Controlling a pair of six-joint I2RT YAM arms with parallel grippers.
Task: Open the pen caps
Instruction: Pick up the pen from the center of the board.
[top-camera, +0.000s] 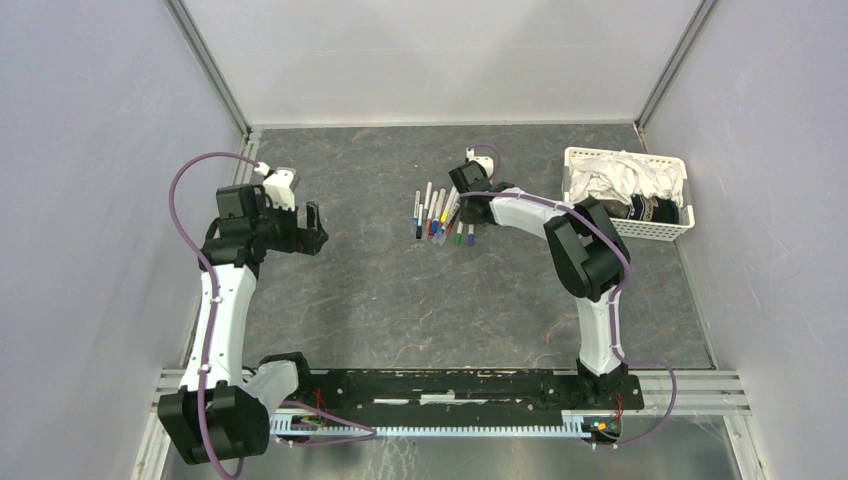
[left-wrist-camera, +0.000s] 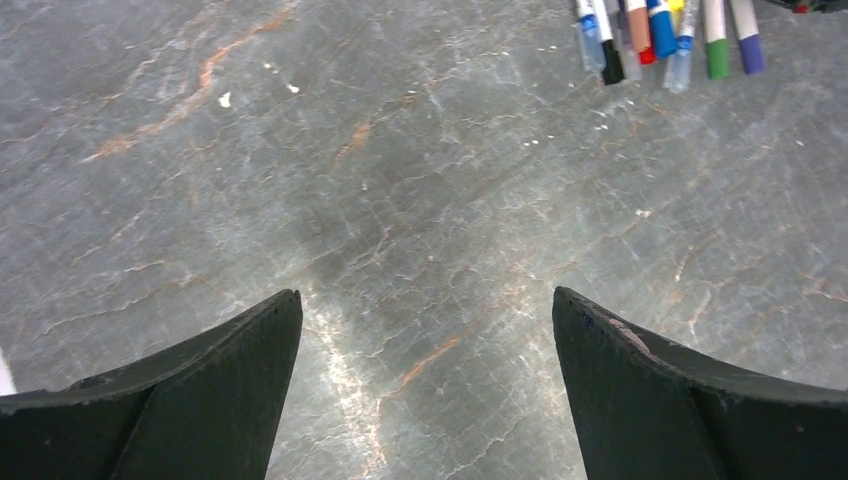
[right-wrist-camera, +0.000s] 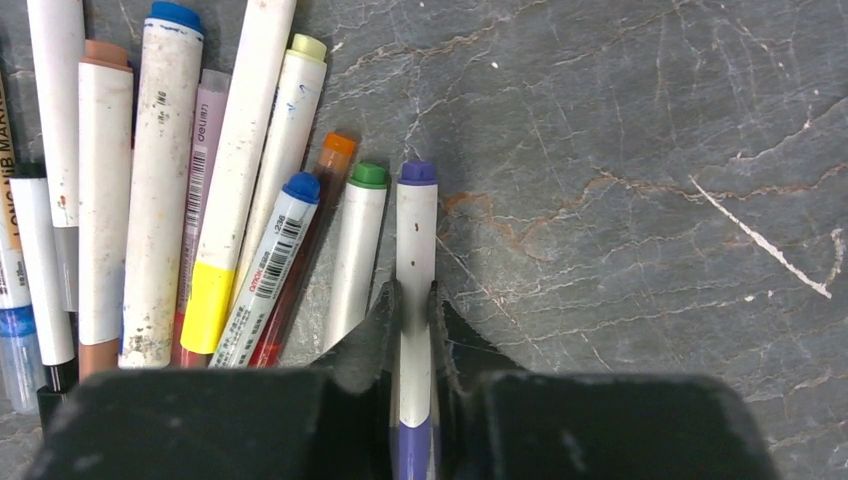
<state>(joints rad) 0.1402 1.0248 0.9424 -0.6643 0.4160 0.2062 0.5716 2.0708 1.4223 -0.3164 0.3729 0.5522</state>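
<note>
Right pincer (right-wrist-camera: 412, 300) is closing its two fingers on the white barrel of the purple pen (right-wrist-camera: 416, 240), so it is gripping this pen from both sides. The purple pen is lying on the grey desk (right-wrist-camera: 650, 150) at the right edge of the group, just beside the green pen (right-wrist-camera: 357, 250). One purple end is pointing away from the wrist camera, and another purple part is showing low between the fingers.

The other pens (right-wrist-camera: 160, 180) are lying close together to the left of it, mostly side by side and touching, some a little crossed. From above, the whole group of pens (top-camera: 438, 215) is resting near the middle of the desk, toward the far side. The pen caps (left-wrist-camera: 717, 58) are sitting on the pens, as far as I can tell; none is lying apart on the desk.

Left pincer (left-wrist-camera: 425, 300) is hanging wide open over bare desk, well apart from the pens, and it is holding nothing.

A white basket (top-camera: 620, 152) with a cloth (top-camera: 625, 178) inside is standing at the far right.
</note>
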